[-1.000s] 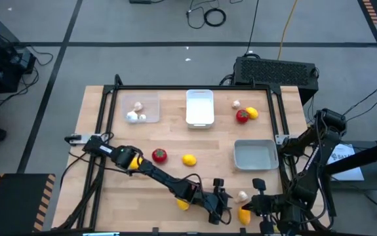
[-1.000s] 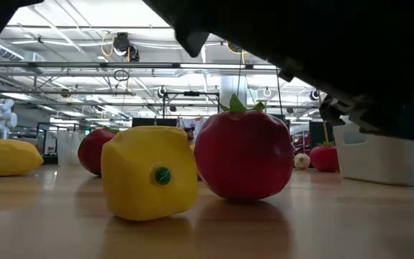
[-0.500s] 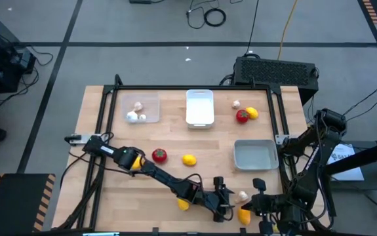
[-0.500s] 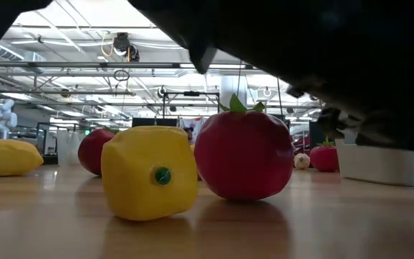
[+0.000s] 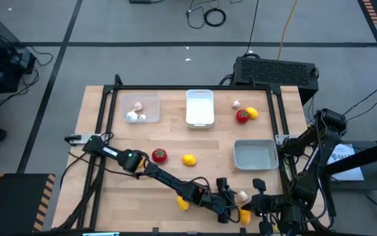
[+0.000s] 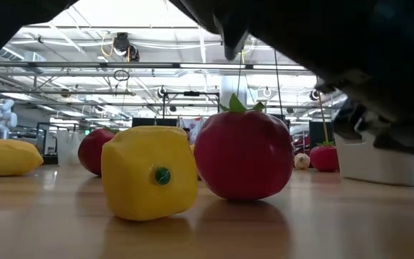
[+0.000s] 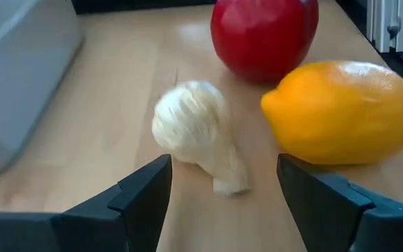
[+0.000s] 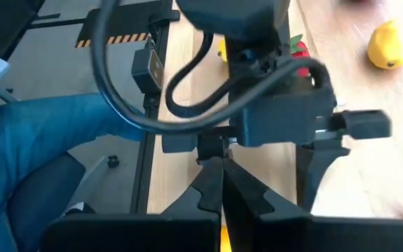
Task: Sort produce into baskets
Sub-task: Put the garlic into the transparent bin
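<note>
My left gripper [image 5: 234,203] is open and low over the table near its near edge. In the left wrist view its fingers [image 7: 222,175] stand on either side of a whitish garlic bulb [image 7: 195,133], which lies on the wood just ahead of them, untouched. An orange lemon-like fruit [image 7: 341,112] and a red tomato [image 7: 264,35] lie beside and beyond the bulb. The bulb also shows in the high view [image 5: 242,195]. My right gripper [image 8: 222,189] is shut and empty, waiting at the near right corner [image 5: 261,206].
A clear tray [image 5: 141,108] holds garlic bulbs, with a white tray [image 5: 200,107] beside it and a grey tray [image 5: 255,155] at right. A tomato [image 5: 159,155], a lemon [image 5: 189,159] and a yellow fruit [image 5: 183,204] lie loose. More produce [image 5: 246,115] lies far right.
My left gripper has moved toward the table's right edge, closing in on the garlic bulb near the near edge. The produce has stayed where it was.
</note>
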